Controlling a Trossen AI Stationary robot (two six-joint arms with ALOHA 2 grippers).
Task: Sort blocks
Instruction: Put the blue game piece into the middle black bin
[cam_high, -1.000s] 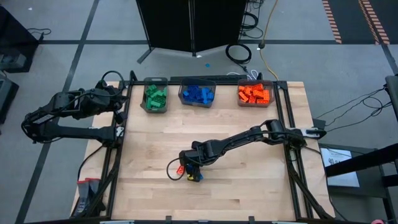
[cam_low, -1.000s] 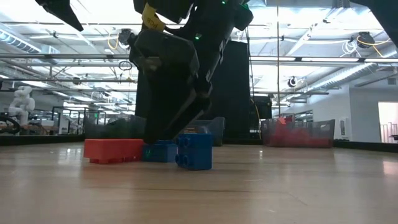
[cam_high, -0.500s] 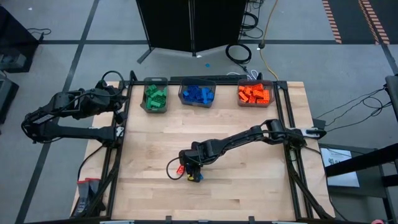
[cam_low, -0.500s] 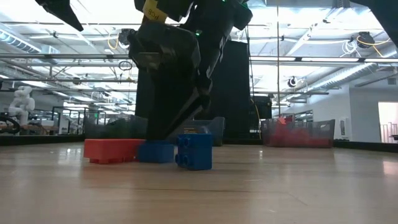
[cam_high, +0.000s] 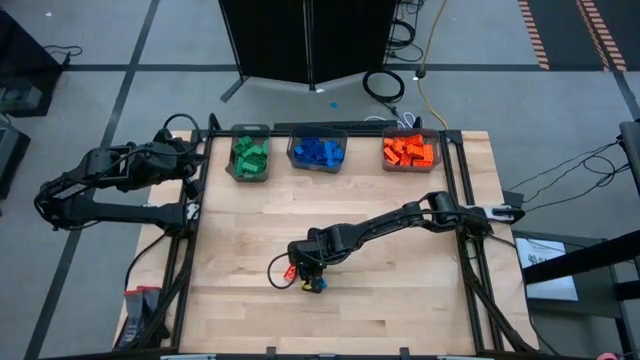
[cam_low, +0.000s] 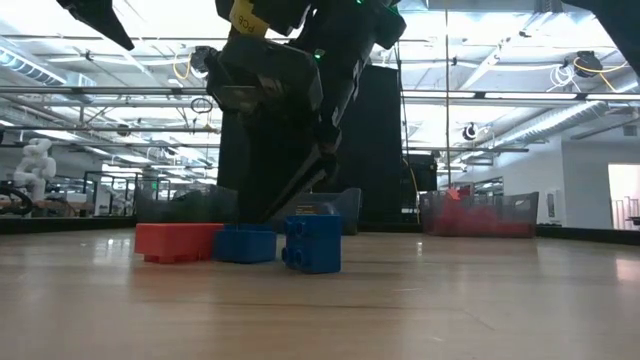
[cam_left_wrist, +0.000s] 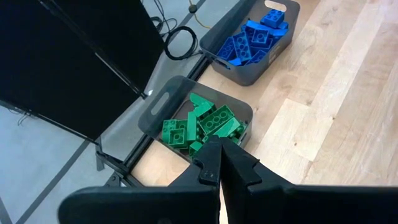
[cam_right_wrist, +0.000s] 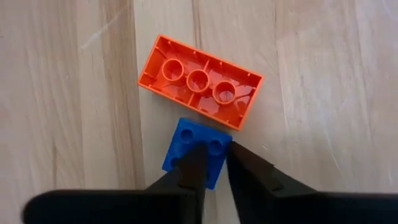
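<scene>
Near the table's middle front, my right gripper (cam_right_wrist: 215, 151) points steeply down, nearly shut over a small blue brick (cam_right_wrist: 176, 151). That brick lies beside an orange brick (cam_right_wrist: 199, 81) turned underside up. A taller blue brick (cam_low: 312, 243) stands a little nearer the front edge. The high view hides the small brick under the gripper (cam_high: 306, 268). My left gripper (cam_left_wrist: 218, 163) waits shut above the table's far left corner, angled toward the bin of green blocks (cam_left_wrist: 202, 127). My right gripper's two fingers come from above, slanting down onto the small blue brick's studded top. A strip of it (cam_right_wrist: 216, 148) shows in the narrow gap between them. One finger (cam_right_wrist: 191, 163) covers the brick's middle, the other stands at its edge. The brick sits flat on the table (cam_low: 245, 244).
Three grey bins line the far edge: green blocks (cam_high: 249, 155), blue blocks (cam_high: 317, 150) and orange blocks (cam_high: 410, 152). A black frame rail (cam_high: 455, 180) borders the table. Bare wood (cam_high: 400, 300) lies right of the loose bricks.
The small blue brick under my right gripper has shifted slightly toward the table's left. In the low view it now stands against the orange brick. The gripper has stayed where it was.
</scene>
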